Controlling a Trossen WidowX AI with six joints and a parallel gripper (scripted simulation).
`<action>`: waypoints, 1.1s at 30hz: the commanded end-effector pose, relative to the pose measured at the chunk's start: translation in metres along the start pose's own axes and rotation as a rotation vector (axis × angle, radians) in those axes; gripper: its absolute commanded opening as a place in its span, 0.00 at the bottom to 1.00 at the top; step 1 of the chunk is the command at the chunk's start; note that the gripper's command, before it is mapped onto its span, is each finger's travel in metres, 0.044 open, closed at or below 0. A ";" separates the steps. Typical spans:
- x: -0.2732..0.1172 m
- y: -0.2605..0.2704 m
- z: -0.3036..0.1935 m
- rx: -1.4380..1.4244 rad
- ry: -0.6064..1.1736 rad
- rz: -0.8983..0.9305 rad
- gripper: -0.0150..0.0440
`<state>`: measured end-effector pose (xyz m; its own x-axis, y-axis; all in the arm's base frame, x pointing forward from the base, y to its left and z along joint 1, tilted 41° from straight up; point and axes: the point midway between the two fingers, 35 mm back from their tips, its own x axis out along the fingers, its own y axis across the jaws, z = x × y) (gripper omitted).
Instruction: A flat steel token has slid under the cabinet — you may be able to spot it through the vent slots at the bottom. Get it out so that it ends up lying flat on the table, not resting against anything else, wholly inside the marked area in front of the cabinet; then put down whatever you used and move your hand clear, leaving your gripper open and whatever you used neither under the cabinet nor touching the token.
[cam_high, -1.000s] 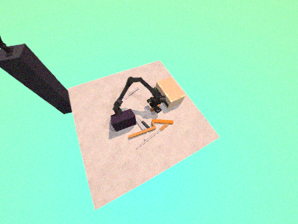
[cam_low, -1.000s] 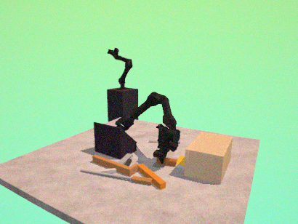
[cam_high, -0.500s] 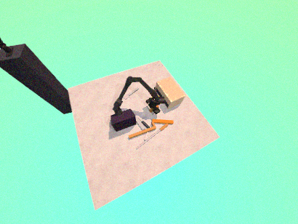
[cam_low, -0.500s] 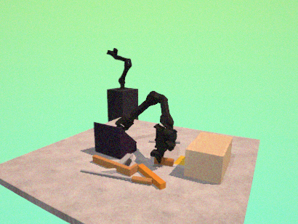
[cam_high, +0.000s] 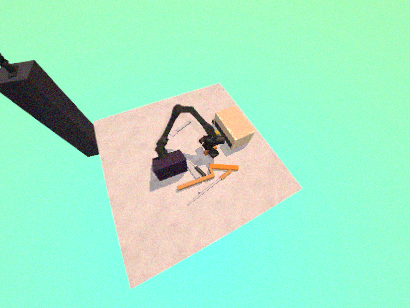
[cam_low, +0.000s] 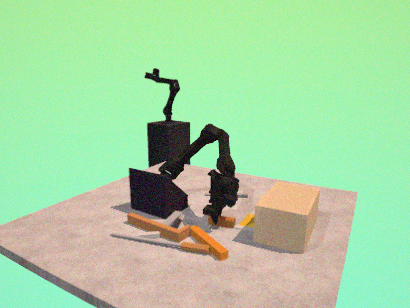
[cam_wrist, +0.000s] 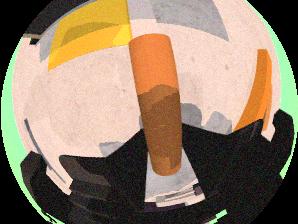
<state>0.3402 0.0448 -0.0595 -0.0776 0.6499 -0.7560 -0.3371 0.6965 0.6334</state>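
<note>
My gripper (cam_high: 212, 150) (cam_low: 218, 220) (cam_wrist: 161, 129) is shut on an orange handle (cam_wrist: 154, 62) (cam_low: 228, 222), low over the table in front of the tan cabinet (cam_high: 235, 126) (cam_low: 280, 225). The handle points toward the cabinet side, and a pale strip (cam_wrist: 142, 10) shows beyond its far end in the wrist view. The yellow marked area (cam_wrist: 95, 37) (cam_low: 247, 220) (cam_high: 217, 133) lies by the cabinet's front, left of the handle in the wrist view and partly shaded. I cannot make out the steel token in any view.
Orange angled bars (cam_high: 196, 182) (cam_low: 210, 243) lie on the table to one side. A thin rod (cam_high: 202, 194) (cam_low: 145, 240) with an orange grip (cam_high: 226, 174) (cam_low: 195, 247) is beside them. Another thin grey rod (cam_high: 181, 128) lies across from them. The dark base block (cam_high: 170, 165) (cam_low: 155, 192) stands behind.
</note>
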 end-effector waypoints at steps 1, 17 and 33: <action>0.001 0.000 -0.007 -0.002 0.002 0.001 0.25; 0.001 -0.001 -0.026 -0.002 0.003 0.000 0.25; 0.001 -0.002 -0.047 -0.001 0.004 0.000 0.25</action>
<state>0.3030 0.0309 -0.0679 -0.0791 0.6488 -0.7568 -0.3362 0.6974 0.6330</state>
